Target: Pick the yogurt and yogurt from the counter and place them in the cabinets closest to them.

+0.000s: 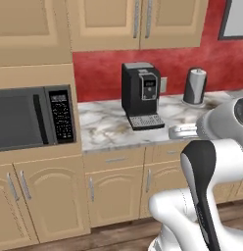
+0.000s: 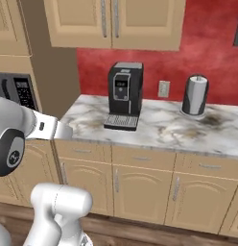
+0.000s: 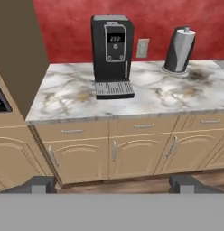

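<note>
Both yogurt cups are out of view. The marble counter [image 1: 101, 125] [image 2: 164, 129] [image 3: 73, 92] runs below the red wall, over tan drawers. Above it hang the tan wall cabinets [image 1: 138, 22] [image 2: 111, 21], doors closed, bar handles side by side. My gripper [image 3: 113, 186] is open and holds nothing; its two dark fingertips [image 3: 39, 185] stand far apart. It hangs in front of the counter, well back from it, above the height of the lower cupboards and looking slightly down at the slab.
A black coffee machine [image 1: 141, 94] [image 2: 124, 94] [image 3: 111, 55] stands mid-counter. A grey paper towel roll [image 1: 194, 86] [image 2: 195, 94] [image 3: 179, 49] stands to its right. A microwave [image 1: 33, 116] sits in the tall tan unit on the left. Wood floor lies below.
</note>
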